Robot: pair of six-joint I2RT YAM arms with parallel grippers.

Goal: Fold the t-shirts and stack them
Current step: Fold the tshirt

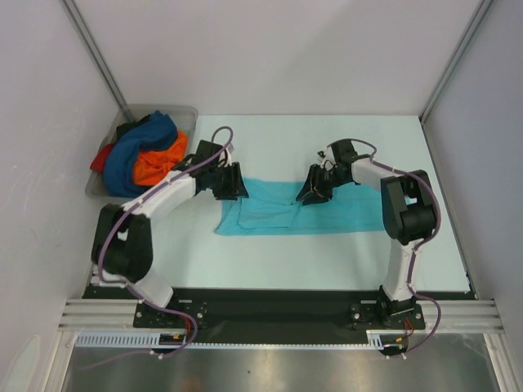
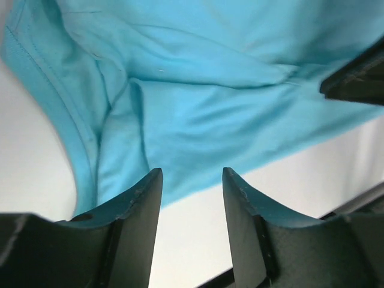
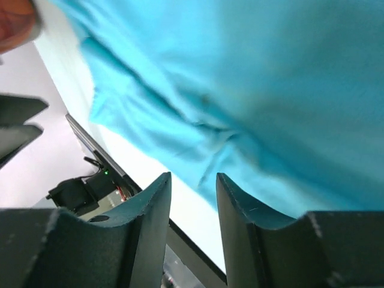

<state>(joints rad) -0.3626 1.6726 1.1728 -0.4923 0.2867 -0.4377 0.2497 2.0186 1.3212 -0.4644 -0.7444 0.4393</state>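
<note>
A turquoise t-shirt (image 1: 327, 211) lies on the white table as a long, partly folded strip with wrinkles near its left end. My left gripper (image 1: 231, 184) hovers over the strip's upper left corner. My right gripper (image 1: 315, 188) hovers over the middle of its upper edge. In the left wrist view the gripper (image 2: 191, 174) is open, with only the table and the turquoise cloth (image 2: 198, 90) behind the gap. The right wrist view shows that gripper (image 3: 193, 177) open too, just above the cloth (image 3: 252, 90) and holding nothing. More t-shirts, dark blue (image 1: 135, 155), orange (image 1: 157, 163) and red (image 1: 101, 158), lie heaped at the back left.
The heap sits in a grey plastic tray (image 1: 181, 114) in the back left corner. White walls enclose the table on three sides. The black base rail (image 1: 270, 306) runs along the near edge. The other arm's fingers show at the edge of each wrist view.
</note>
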